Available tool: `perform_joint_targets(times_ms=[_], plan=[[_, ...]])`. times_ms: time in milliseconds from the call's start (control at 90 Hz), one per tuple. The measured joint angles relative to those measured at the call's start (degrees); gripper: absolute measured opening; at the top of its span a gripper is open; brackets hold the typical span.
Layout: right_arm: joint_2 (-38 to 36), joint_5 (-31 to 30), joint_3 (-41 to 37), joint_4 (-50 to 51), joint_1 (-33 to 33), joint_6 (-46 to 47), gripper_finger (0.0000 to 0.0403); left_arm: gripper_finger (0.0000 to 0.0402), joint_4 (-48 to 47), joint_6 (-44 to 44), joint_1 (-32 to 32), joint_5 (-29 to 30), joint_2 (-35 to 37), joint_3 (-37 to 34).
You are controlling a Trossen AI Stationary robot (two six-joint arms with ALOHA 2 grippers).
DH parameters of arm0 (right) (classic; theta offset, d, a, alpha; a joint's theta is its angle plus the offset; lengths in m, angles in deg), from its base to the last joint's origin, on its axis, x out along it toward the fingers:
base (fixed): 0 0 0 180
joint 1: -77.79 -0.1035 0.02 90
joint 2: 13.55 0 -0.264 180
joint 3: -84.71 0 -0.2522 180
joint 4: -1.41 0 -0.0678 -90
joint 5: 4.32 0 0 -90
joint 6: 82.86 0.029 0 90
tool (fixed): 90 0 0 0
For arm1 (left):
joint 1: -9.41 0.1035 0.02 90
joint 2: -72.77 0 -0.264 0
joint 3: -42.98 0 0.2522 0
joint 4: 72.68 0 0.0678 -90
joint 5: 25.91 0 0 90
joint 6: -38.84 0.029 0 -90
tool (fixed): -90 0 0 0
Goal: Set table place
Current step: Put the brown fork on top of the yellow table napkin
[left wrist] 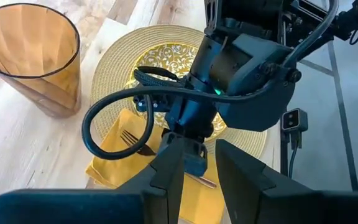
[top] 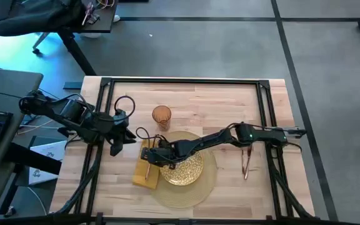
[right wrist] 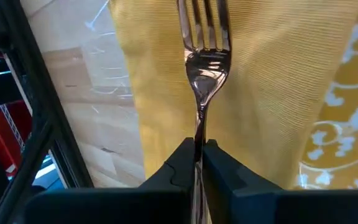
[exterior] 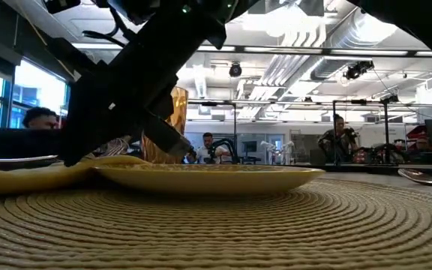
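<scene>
Right gripper (top: 150,155) reaches across the gold patterned plate (top: 189,170) w/ its dark fingers (right wrist: 180,163) pinched on the handle of a copper-toned metal fork (right wrist: 205,68). Fork lies lengthwise over the mustard-yellow cloth napkin (top: 144,176), tines pointing away from the gripper. Napkin sits at the plate's left edge, partly on the large round tan woven placemat (top: 186,195), partly on the light butcher-block wood table (top: 230,103). Placemat is near the table's front edge, approx centre, plate on top of it.

Left gripper (top: 125,139) hovers just beside the right one, near the table's left side; fingers (left wrist: 169,177) spread apart, nothing btwn them.

Amber ribbed glass tumbler (top: 161,116) stands upright on bare wood just behind the placemat. More copper-toned cutlery (top: 247,161) lies on the table right of the placemat, apart from it; can't tell which pieces.
</scene>
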Motion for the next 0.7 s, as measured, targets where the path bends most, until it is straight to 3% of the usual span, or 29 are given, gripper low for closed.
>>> perform_joint_targets(times_ms=[378,556,700], plan=[[-1.08,-0.02,1.73,2.53,-0.09,-8.79,0.0198,0.0078,0.00,-0.23,-0.02,0.00,0.00,0.00],[-7.12,-0.35,6.31,19.60,-1.47,-16.60,0.0214,0.0078,0.22,-0.80,-0.04,-0.35,0.00,0.04],[-12.57,-0.47,7.54,36.66,-3.21,-23.00,0.0199,0.0078,-2.41,-5.69,-0.14,-6.53,-0.37,0.06]])
